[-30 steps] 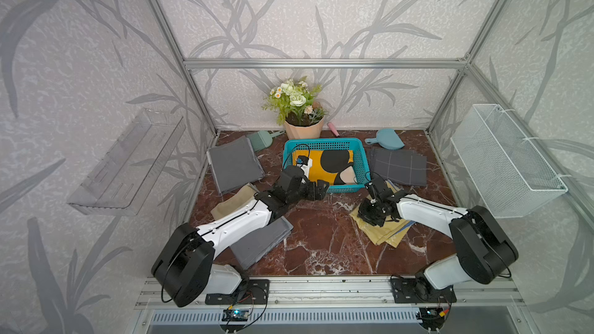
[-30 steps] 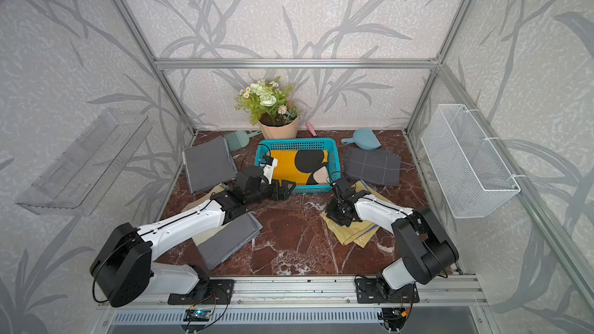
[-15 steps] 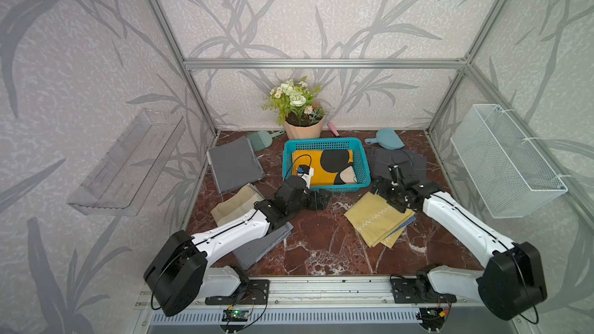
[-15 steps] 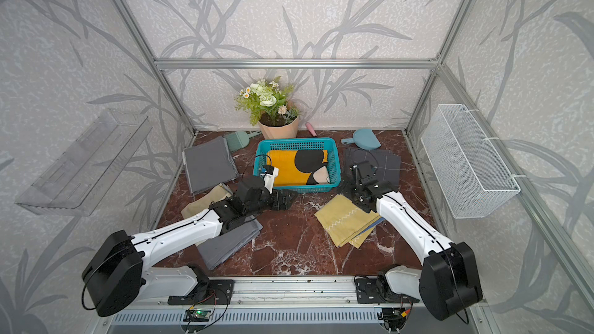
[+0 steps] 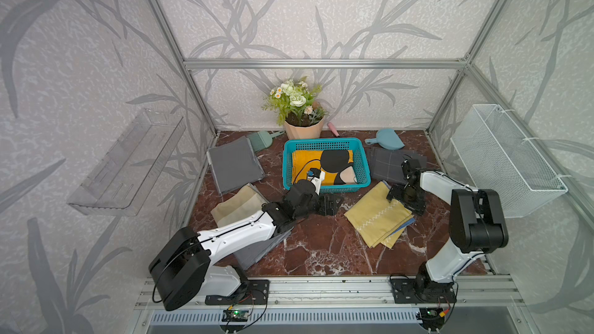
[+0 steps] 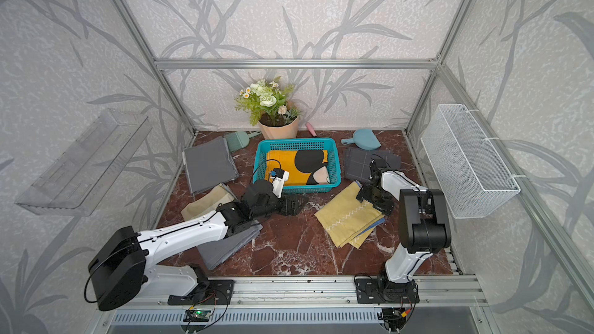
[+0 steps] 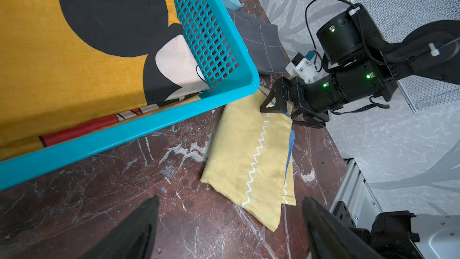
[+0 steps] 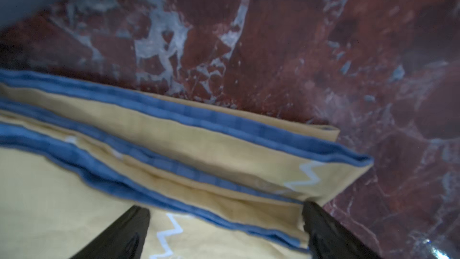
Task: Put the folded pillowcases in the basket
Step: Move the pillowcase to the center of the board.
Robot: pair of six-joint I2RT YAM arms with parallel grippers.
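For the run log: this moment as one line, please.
left gripper: open, empty, near turquoise lattice plastic basket | right gripper: open, at edge of folded yellow pillowcase | basket: holds orange-and-black folded cloth

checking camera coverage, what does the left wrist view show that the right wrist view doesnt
Only the left wrist view: the turquoise basket holding the orange-and-black pillowcase, and a dark grey cloth beyond it.
Only the right wrist view: the folded layers close up, with several blue-trimmed edges stacked.
Both: the yellow pillowcase with its white zigzag, the red marble table, and the right pincer, open at that pillowcase's edge.
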